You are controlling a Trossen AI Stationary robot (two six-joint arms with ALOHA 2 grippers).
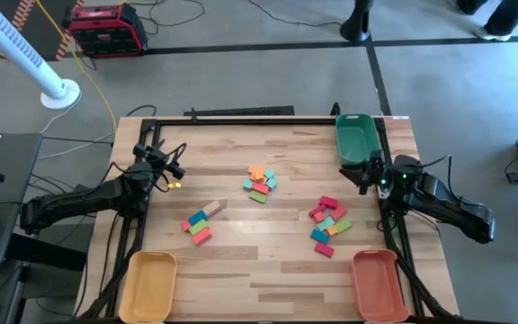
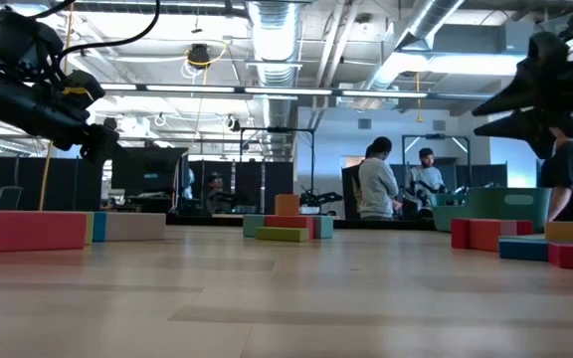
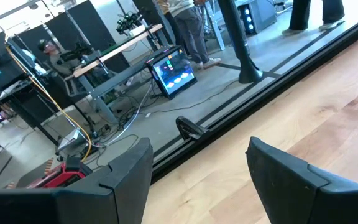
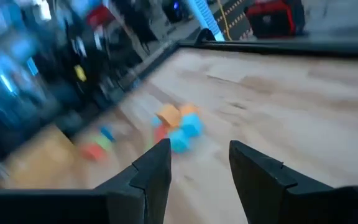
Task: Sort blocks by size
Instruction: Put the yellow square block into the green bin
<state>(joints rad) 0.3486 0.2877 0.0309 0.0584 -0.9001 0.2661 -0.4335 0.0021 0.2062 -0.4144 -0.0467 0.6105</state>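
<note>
Blocks lie in three loose clusters on the wooden table [image 1: 268,135]: a left cluster [image 1: 200,223] of a few bars, a middle cluster [image 1: 260,181], and a right cluster [image 1: 328,225], each well apart from the others with bare wood between. All three sit away from the table edges. A green tray [image 1: 356,137] stands at the far right corner, a yellow tray [image 1: 148,283] at the near left corner and an orange tray [image 1: 375,283] at the near right corner.

The left gripper [image 1: 173,168] hangs above the left edge, clear of every block, its fingers [image 3: 123,177] spread with nothing between them. The right gripper [image 1: 364,176] hangs beside the green tray, also holding nothing, fingers [image 4: 157,165] parted.

Seen level from the low camera, both arms sit well above the table top, leaving open air over the blocks, and people stand at benches in the room behind. From overhead only people's legs and feet show. The right wrist camera looks across to the middle cluster [image 4: 179,127]; the left wrist camera sees bare wood, the far rail [image 3: 241,112] and the room beyond.
</note>
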